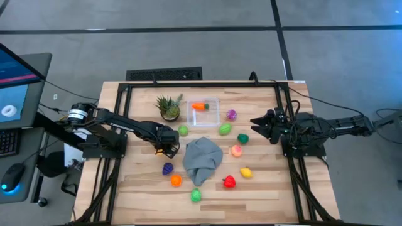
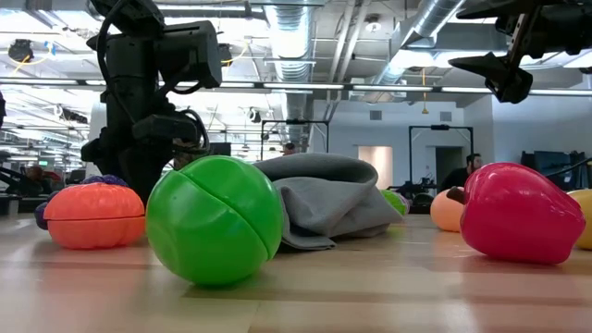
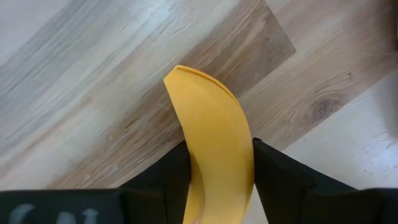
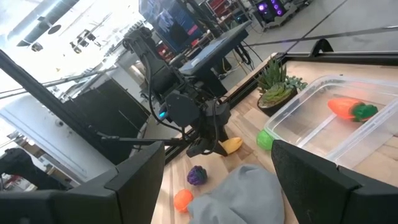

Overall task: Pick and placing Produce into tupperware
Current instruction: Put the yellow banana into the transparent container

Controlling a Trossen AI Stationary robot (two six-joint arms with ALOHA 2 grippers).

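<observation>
While the right gripper (image 1: 254, 120) waited with its fingers apart, well to the right of the tupperware (image 1: 205, 112) — a carrot (image 1: 199, 106) already inside — the left gripper (image 1: 166, 149) was clamped on the yellow banana (image 3: 211, 143), just left of the grey cloth (image 1: 202, 159).

The table (image 3: 93, 93) is pale, matt wood planking with visible grain, and the smooth yellow plastic banana (image 3: 214, 149) shows a soft sheen between matt black fingers (image 3: 280, 180). In the low view's centre, the green fruit (image 2: 215, 219) and the red one (image 2: 523, 211) at right are glossy moulded plastic, beside a soft, matt grey cloth (image 2: 333, 199). The tupperware (image 4: 323, 121) at the right wrist view's right is clear, shiny plastic.
</observation>
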